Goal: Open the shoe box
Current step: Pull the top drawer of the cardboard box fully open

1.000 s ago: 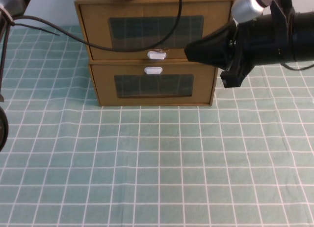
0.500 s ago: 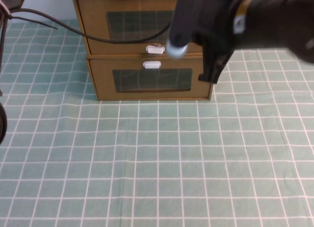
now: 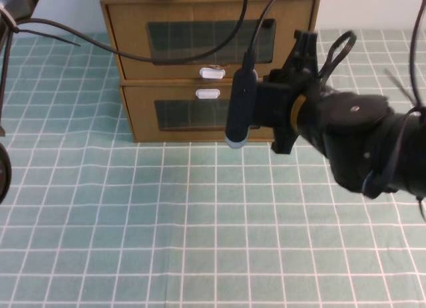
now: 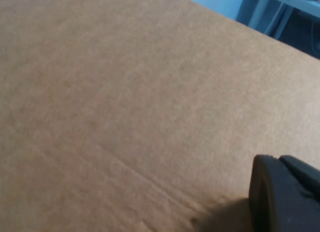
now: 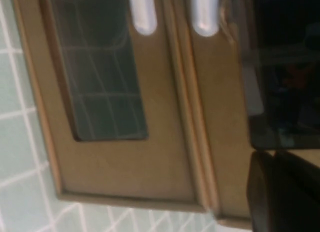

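Two cardboard shoe boxes stacked at the far centre of the bench, on green checked cloth. Upper shoe box and lower shoe box are both closed. Each has a window front and a white handle: upper handle, lower handle, one just above the other at the seam.

Right pincer is pressed together and holding nothing. It sits at the right end of the upper front, to the right of both handles. The right wrist view has the two handles side by side, with the pincer off to the side of them. The arm's camera stalk hangs in front of the lower window.

Left pincer is close over the plain cardboard top of the stack. Can't tell its state or whether it touches.

Risks as I judge them:
- A pressed-together pincer can't take a handle. It would have to spread or hook, or it will only shove the front inward.
- The handles sit almost touching, so a small aiming error catches the wrong box or both.
- The cardboard is probably light. If the left pincer isn't pressing down, a pull may drag the whole stack toward the near side instead of opening it.
- A black cable is draped across the upper front and could snag on the front as it opens.
- The camera stalk sits close to the lower front and may get in the way of it opening.
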You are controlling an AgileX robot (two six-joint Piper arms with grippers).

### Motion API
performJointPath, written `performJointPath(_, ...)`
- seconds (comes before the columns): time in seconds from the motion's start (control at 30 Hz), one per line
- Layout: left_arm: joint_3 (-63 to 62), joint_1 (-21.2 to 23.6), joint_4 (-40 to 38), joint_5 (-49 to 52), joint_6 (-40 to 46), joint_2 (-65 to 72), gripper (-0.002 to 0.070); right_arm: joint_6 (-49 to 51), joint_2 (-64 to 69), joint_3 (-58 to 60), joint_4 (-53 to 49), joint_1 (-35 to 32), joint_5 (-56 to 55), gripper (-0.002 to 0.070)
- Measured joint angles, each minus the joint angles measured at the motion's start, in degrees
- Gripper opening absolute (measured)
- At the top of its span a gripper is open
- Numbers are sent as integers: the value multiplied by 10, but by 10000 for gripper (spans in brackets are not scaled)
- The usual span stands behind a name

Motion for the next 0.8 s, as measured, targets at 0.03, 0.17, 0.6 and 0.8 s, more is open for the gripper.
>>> performJointPath(0.03, 0, 0, 0, -1, 0, 0, -5, 29, 7, 2, -16, 1, 0, -13)
performJointPath(0.17, 0, 0, 0, -5, -5, 0, -6, 88, 53, -2, -37, 8, 52, -12)
performJointPath(0.6, 0, 2, 0, -14, -49, 0, -6, 157, 105, -76, -43, 34, 37, 327)
performJointPath(0.8, 0, 2, 0, -14, -49, 0, -5, 157, 132, -101, -45, 36, 28, 372)
